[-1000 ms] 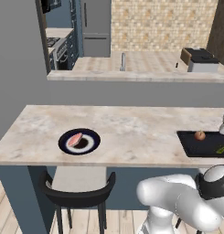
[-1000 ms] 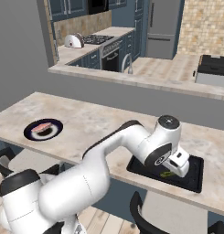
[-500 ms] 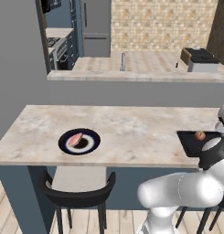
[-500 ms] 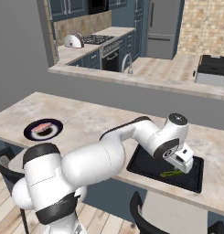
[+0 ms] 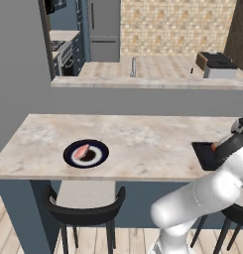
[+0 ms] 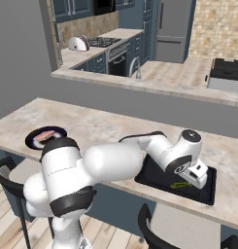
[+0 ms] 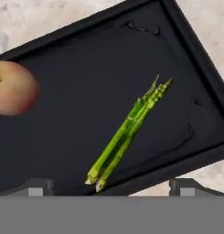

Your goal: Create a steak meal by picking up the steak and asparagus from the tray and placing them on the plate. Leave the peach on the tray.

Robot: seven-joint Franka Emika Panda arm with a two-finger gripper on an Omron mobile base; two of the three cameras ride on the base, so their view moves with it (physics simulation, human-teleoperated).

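In the left base view, the plate [image 5: 86, 153] holds the steak [image 5: 82, 151] — far along the counter [image 5: 143, 139] from the tray [image 5: 202, 154]. In the right base view, the asparagus [image 6: 179, 185] lies on the tray (arm above). In the hand view, the gripper [image 7: 111, 186] — jaws wide apart, empty — hovers over asparagus and peach [image 7: 13, 87].

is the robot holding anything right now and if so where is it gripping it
Nothing is held. The gripper hovers over the tray with its jaws open and empty; the asparagus lies loose on the tray below them.
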